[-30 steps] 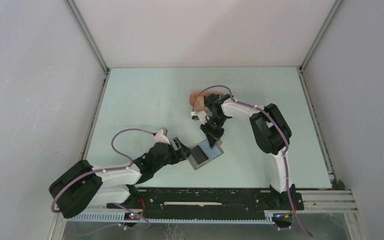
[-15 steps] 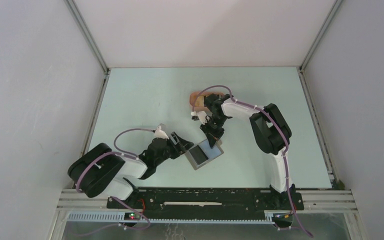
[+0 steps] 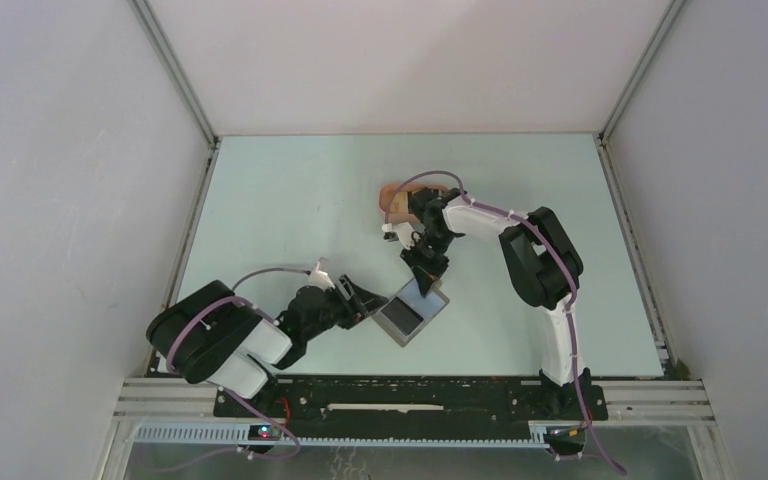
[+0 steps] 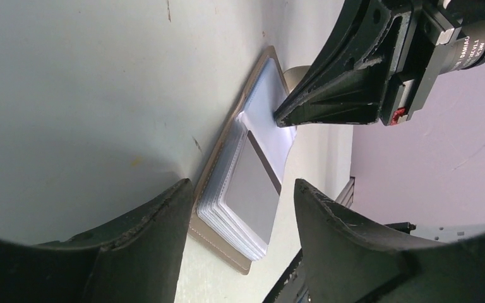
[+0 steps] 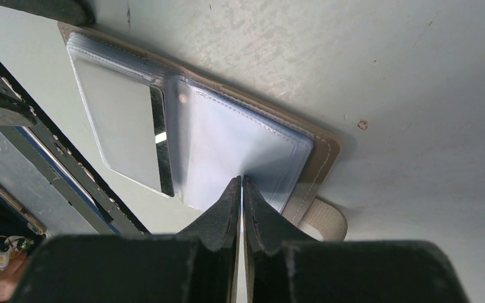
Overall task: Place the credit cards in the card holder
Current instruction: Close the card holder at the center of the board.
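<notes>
Card holder [image 3: 408, 318] beneath right hand [image 3: 423, 286]

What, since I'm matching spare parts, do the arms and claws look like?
The left arm and right arm have white links, bulky black joint housings and a purple cable looping alongside. The left claw and right claw are black, with wedge-shaped tapering fingers; the right one carries a small red mark.
</notes>
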You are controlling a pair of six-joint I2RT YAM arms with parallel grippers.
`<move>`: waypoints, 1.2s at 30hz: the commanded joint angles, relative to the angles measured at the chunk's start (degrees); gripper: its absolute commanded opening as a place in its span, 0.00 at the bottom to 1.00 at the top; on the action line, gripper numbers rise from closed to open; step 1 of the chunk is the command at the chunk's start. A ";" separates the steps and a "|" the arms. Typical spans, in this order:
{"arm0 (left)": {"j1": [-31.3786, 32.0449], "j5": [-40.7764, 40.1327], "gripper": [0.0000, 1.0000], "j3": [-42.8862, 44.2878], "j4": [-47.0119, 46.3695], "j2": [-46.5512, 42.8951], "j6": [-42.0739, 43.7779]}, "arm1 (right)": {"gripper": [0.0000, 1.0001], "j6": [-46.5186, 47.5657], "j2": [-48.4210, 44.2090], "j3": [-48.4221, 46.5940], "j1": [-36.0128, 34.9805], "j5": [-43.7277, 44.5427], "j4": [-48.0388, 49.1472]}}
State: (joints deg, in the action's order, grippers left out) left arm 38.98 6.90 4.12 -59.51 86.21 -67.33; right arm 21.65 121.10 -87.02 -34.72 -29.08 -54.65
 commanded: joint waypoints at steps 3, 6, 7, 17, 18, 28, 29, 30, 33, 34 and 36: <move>0.16 -0.27 0.68 -2.79 12.29 -2.68 2.88 | 0.12 2.08 1.81 -0.03 -0.26 3.12 -0.08; 0.14 -1.80 0.69 -2.68 18.89 -6.97 4.49 | 0.13 2.25 1.32 0.01 -0.18 2.71 0.02; 0.17 -2.29 0.69 -2.51 21.37 -8.61 5.03 | 0.13 2.26 1.10 0.08 -0.17 2.57 0.11; 0.48 0.31 0.74 -0.32 33.58 -15.48 7.14 | 0.14 2.26 0.73 0.23 -0.34 2.19 0.34; 0.44 0.50 0.75 -0.07 33.51 -15.30 7.00 | 0.14 2.26 0.74 0.23 -0.35 2.19 0.36; 0.23 5.35 0.80 0.35 25.49 -6.15 4.21 | 0.14 2.32 0.95 0.28 -0.70 2.19 0.39; 0.20 5.94 0.80 0.10 24.36 -5.02 3.62 | 0.14 2.34 0.96 0.28 -0.75 2.14 0.37; 0.19 6.50 0.80 -0.17 23.02 -4.06 3.01 | 0.14 2.34 0.96 0.28 -0.78 2.10 0.42; 0.21 8.12 0.79 -1.37 17.58 -1.45 0.73 | 0.14 2.34 0.98 0.28 -0.86 2.09 0.40; 0.17 8.54 0.79 -1.81 15.74 -0.72 -0.28 | 0.14 2.34 1.02 0.28 -0.90 2.02 0.38; 0.08 8.85 0.78 -2.91 11.46 0.16 -2.12 | 0.14 2.34 0.96 0.27 -0.94 2.02 0.42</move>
State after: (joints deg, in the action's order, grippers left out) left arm 39.05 13.56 5.69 -51.90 82.37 -67.18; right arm 22.04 121.10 -87.02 -35.07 -29.47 -54.78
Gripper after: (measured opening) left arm 0.788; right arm 0.142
